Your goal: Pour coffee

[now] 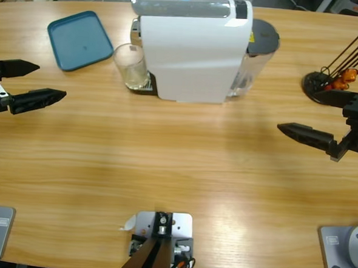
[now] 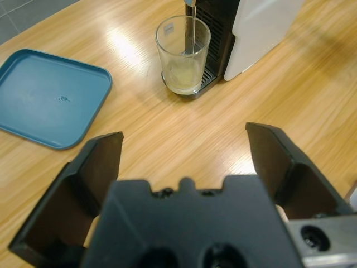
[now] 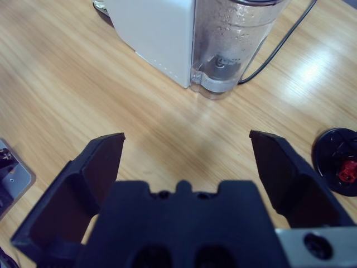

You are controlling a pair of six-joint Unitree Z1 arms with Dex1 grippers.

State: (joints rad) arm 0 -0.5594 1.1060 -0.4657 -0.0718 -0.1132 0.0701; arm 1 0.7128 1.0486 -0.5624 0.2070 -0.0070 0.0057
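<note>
A clear glass (image 2: pixel 183 44) stands on the drip tray under the spout of the white coffee machine (image 1: pixel 190 49). A thin stream runs from the spout into it, and pale yellowish coffee (image 2: pixel 183 78) fills its bottom. In the high view the glass (image 1: pixel 130 64) is at the machine's left end. My left gripper (image 2: pixel 184 134) is open and empty, well short of the glass and pointing toward it; it hovers at the table's left edge (image 1: pixel 39 83). My right gripper (image 3: pixel 187 137) is open and empty too, facing the machine's water tank (image 3: pixel 234 44) from the right side (image 1: pixel 302 111).
A teal tray (image 1: pixel 80 40) lies left of the glass, also seen in the left wrist view (image 2: pixel 50 100). A black capsule holder (image 1: pixel 328 82) with wire rods and orange capsules stands at the far right. A black cable (image 3: pixel 279 50) trails from behind the machine.
</note>
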